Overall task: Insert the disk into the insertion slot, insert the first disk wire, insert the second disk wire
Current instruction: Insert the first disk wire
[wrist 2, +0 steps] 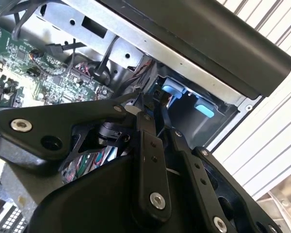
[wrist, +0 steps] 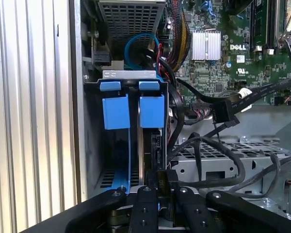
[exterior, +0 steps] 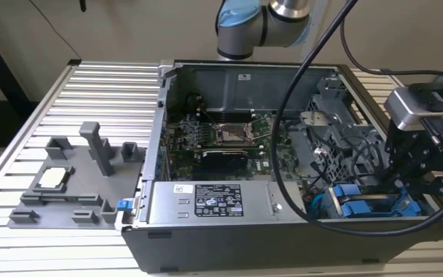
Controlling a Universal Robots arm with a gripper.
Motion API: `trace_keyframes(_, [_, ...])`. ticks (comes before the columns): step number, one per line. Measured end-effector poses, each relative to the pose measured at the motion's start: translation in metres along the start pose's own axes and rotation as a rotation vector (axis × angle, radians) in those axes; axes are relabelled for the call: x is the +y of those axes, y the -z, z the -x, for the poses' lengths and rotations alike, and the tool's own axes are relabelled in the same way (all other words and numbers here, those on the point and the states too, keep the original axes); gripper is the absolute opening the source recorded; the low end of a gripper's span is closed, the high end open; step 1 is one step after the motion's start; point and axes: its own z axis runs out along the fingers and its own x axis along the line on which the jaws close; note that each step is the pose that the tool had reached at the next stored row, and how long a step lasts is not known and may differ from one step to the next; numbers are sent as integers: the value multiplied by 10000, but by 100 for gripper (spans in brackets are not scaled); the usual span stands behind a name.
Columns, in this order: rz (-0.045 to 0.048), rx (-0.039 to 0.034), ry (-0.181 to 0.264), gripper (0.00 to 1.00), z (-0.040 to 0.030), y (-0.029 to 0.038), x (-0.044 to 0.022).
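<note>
In the first wrist view the disk (wrist: pixel 152 145) stands edge-on inside the insertion slot (wrist: pixel 131 75) of the grey drive cage, its blue carrier tab (wrist: pixel 151 110) at the far end. A second blue tab (wrist: pixel 116 112) sits in the bay beside it. My gripper (wrist: pixel 163 187) hangs right at the disk's near edge, shut on a small dark plug (wrist: pixel 163 177) from which black wire curves away. Another black plug (wrist: pixel 222 110) lies loose over the cage. In the exterior view my gripper (exterior: pixel 406 182) hovers to the right of the blue tabs (exterior: pixel 357 208). In the second wrist view my gripper (wrist 2: pixel 153 99) points at them (wrist 2: pixel 174 90).
The open case holds a green board (exterior: pixel 229 138) and a long grey power-supply box (exterior: pixel 210 202) along the front wall. Black cables (wrist: pixel 233 165) and a blue cable (wrist: pixel 131 43) crowd the cage. A grey fixture tray (exterior: pixel 75 184) lies on the slatted table (exterior: pixel 90 86).
</note>
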Motion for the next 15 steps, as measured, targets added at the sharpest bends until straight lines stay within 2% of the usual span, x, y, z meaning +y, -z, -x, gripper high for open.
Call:
trace_keyframes(2, [-2,14,2,19,-2,-17,0])
trace_keyframes(12, [-1,-10,3,20,-3,-32,0])
trace_keyframes(13, [-1,-6,3,27,-3,-29,0])
trace_keyframes(15, [-1,-3,3,27,-1,-12,0])
